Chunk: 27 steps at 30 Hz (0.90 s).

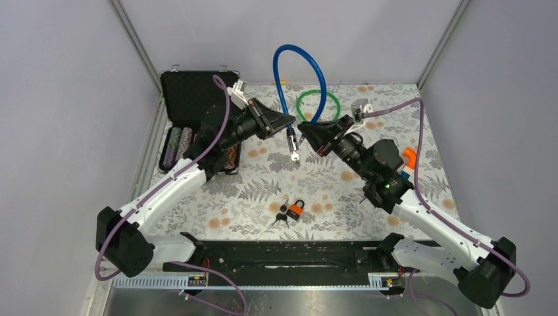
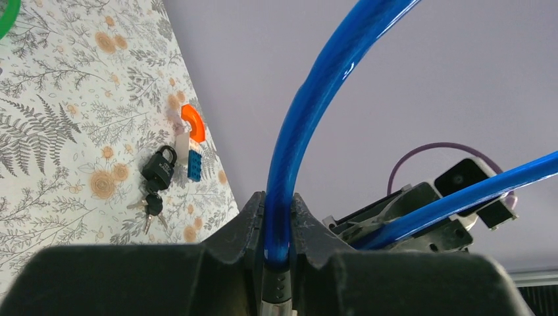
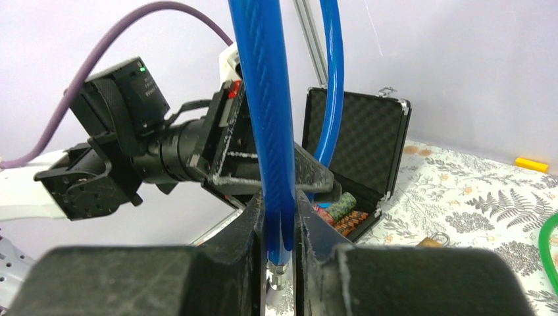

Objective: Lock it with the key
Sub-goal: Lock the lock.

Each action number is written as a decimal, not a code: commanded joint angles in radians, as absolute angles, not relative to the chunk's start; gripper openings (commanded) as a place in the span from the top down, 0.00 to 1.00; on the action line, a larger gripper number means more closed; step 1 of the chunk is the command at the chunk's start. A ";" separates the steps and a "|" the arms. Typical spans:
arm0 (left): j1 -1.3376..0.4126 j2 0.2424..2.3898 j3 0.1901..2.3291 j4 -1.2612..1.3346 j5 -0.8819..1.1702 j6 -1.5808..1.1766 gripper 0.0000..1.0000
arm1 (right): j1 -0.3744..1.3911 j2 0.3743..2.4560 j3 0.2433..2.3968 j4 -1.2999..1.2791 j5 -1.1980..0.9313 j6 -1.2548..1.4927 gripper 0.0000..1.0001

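My left gripper [image 1: 283, 122] clenched on one end of the blue cable lock [image 1: 308, 60] | my right gripper [image 1: 307, 133] clamped on the other end | cable arches high between them | orange padlock [image 1: 297, 209] with keys [image 1: 281, 216] lies on the table [image 1: 250, 191], near its front edge

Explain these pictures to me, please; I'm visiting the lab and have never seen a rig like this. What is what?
This is a robot with a left arm and a right arm, both bolted at the near edge of a table. The wide picture comes from a fixed camera above and behind the arms. The other two come from a camera on each wrist, looking along that arm's own fingers. The left tool and the right tool are each shut on a blue cable, which arches up between them. On the table lie an orange padlock with keys, a green ring and an open black case holding chips.
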<state>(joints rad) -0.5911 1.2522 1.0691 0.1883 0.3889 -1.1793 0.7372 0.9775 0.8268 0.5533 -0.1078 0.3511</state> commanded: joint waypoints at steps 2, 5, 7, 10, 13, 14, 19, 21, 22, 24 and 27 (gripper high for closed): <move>-0.583 1.247 1.065 0.331 0.434 -1.264 1.00 | 0.751 0.990 0.821 0.629 -0.167 0.325 1.00; -0.578 1.275 1.052 0.394 0.477 -1.325 1.00 | 0.750 1.011 0.821 0.634 -0.167 0.314 1.00; -0.578 1.287 1.048 0.417 0.495 -1.352 1.00 | 0.752 1.024 0.821 0.641 -0.166 0.306 1.00; -0.577 1.286 1.041 0.398 0.482 -1.343 1.00 | 0.750 1.027 0.821 0.653 -0.166 0.303 1.00; -0.574 1.278 1.041 0.367 0.468 -1.313 1.00 | 0.750 1.012 0.829 0.652 -0.150 0.298 1.00; -0.574 1.277 1.045 0.353 0.461 -1.300 1.00 | 0.751 1.003 0.833 0.644 -0.132 0.295 1.00; -0.573 1.269 1.050 0.297 0.432 -1.249 1.00 | 0.752 0.963 0.840 0.621 -0.073 0.272 1.00; -0.574 1.272 1.049 0.289 0.430 -1.243 1.00 | 0.750 0.952 0.842 0.625 -0.080 0.272 1.00; -0.574 1.273 1.048 0.286 0.430 -1.244 1.00 | 0.752 0.948 0.844 0.627 -0.089 0.275 1.00; -0.574 1.277 1.046 0.290 0.432 -1.248 1.00 | 0.752 0.945 0.854 0.629 -0.124 0.281 1.00; -0.573 1.282 1.045 0.297 0.438 -1.256 1.00 | 0.751 0.954 0.867 0.632 -0.171 0.289 1.00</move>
